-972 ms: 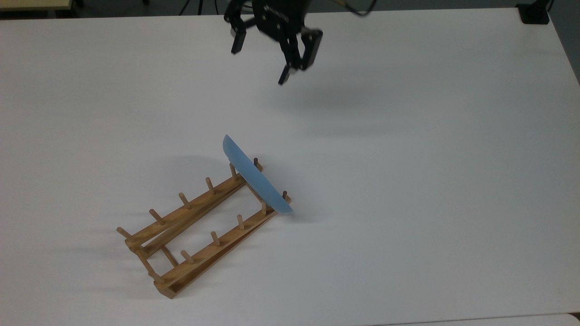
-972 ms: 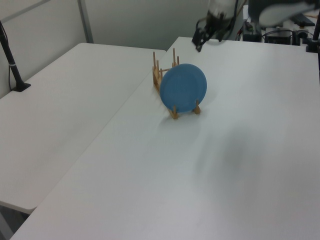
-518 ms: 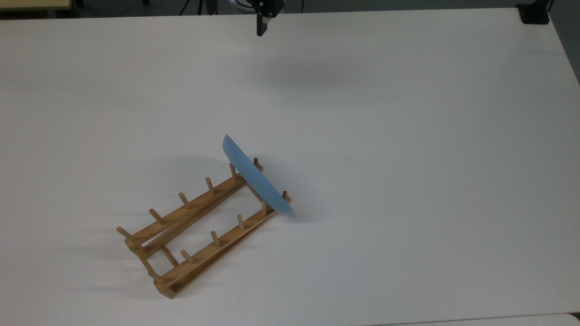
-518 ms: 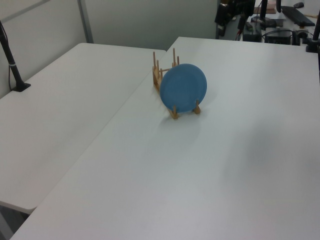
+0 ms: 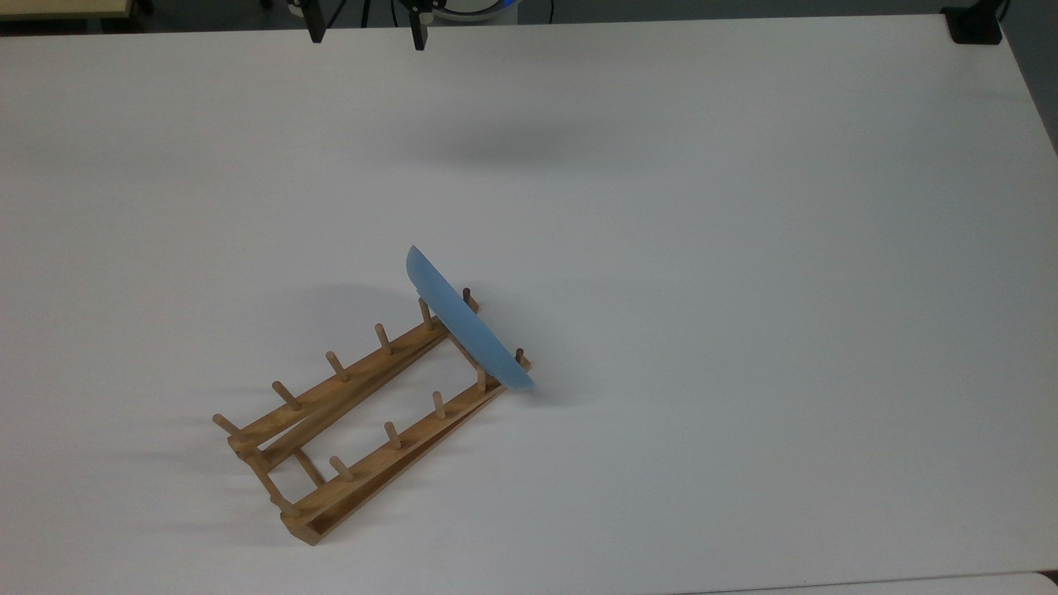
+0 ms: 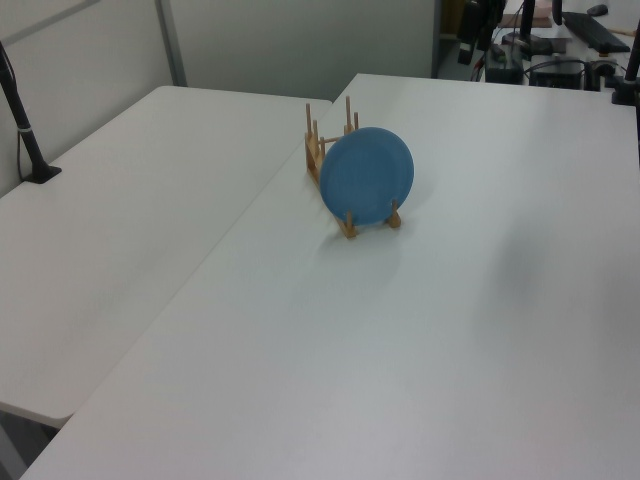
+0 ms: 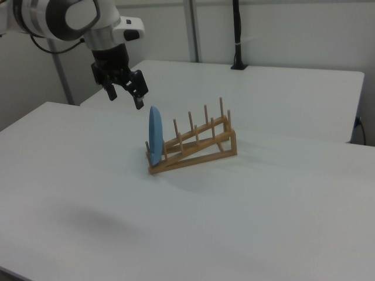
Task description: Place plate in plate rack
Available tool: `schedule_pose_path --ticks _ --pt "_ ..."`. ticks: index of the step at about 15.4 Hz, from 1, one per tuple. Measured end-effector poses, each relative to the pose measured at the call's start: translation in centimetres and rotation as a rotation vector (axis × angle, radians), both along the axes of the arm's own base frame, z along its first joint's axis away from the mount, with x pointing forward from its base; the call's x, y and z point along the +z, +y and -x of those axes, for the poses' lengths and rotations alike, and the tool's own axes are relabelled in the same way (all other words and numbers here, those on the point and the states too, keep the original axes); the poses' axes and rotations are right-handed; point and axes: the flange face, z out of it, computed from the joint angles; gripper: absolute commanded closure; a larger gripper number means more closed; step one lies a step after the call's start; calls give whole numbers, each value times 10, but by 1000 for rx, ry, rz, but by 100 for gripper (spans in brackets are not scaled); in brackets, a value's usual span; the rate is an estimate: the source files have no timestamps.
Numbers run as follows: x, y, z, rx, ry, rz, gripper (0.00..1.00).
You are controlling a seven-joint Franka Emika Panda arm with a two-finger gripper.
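Standing on its edge in the light-brown wooden plate rack is the round light-blue plate; above it hangs the black tool, fingers spread, holding nothing.

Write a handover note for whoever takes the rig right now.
Claw: open, holding nothing, raised above the table and apart from the rack.
Plate: standing on edge in the end slot of the wooden plate rack, at the rack's low end in the right view, between pegs.
Done: plate is placed and released.
Left: nothing apparent; perhaps park the arm.
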Motion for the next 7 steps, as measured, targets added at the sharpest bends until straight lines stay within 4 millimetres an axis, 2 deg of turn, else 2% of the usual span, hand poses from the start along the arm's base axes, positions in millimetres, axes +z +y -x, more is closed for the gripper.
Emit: schedule_pose_path --ticks 7 --pt "-11 -2 -4 64 18 8 0"
